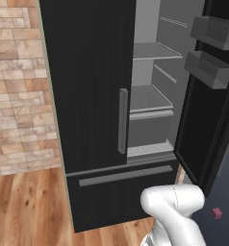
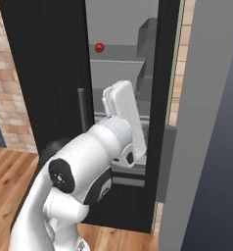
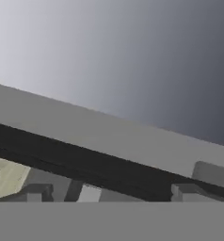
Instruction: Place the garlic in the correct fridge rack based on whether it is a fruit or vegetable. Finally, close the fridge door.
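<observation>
A brick wall [image 1: 15, 86] in mixed tan, pink and cream blocks runs along the left of the left base view, meeting a wooden plank floor [image 1: 30, 206] of warm orange-brown boards. The same brickwork [image 2: 8, 103] shows at the left of the right base view, with a narrow strip [image 2: 179, 63] of it to the right. A tall plain grey panel [image 2: 206, 137] stands at the right, shading to dark blue-grey. Lighting is even and soft.

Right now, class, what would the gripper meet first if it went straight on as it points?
The gripper faces a black and mid-grey slab, possibly the open fridge door; depth is unclear, so that is a guess.
</observation>
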Robot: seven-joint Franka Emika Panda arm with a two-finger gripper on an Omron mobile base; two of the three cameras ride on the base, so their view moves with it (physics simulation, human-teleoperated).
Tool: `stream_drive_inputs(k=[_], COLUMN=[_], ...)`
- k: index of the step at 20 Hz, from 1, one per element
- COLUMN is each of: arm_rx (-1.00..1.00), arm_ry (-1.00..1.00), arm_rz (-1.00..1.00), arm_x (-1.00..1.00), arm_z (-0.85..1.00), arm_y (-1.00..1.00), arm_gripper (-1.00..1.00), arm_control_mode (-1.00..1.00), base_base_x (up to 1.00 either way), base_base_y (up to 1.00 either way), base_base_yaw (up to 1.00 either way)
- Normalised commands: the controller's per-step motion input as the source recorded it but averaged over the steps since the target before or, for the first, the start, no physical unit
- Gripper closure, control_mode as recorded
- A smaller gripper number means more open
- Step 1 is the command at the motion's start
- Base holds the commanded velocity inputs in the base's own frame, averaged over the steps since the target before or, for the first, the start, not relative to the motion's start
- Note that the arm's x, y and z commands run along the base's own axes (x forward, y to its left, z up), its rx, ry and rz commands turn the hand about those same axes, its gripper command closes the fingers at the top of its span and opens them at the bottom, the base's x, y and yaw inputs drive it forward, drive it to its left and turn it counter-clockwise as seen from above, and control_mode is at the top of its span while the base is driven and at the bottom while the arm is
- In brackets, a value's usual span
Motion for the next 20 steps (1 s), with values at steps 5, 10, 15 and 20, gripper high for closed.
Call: stream_drive_inputs(k=[5, 10, 15, 20], arm_rx=[0.41, 0.25, 0.13, 0.04], arm_ry=[-0.16, 0.0, 0.0, 0.0], arm_rz=[0.34, 0.38, 0.38, 0.32], arm_x=[0.4, 0.56, 0.67, 0.7], arm_z=[0.0, 0.0, -0.05, -0.17], arm_y=[-0.77, -0.7, -0.38, -0.01], arm_gripper=[-1.0, -1.0, -1.0, -1.0], arm_control_mode=[-1.0, -1.0, -1.0, -1.0], base_base_x=[0.0, 0.0, 0.0, 0.0], base_base_y=[0.0, 0.0, 0.0, 0.0], base_base_yaw=[0.0, 0.0, 0.0, 0.0])
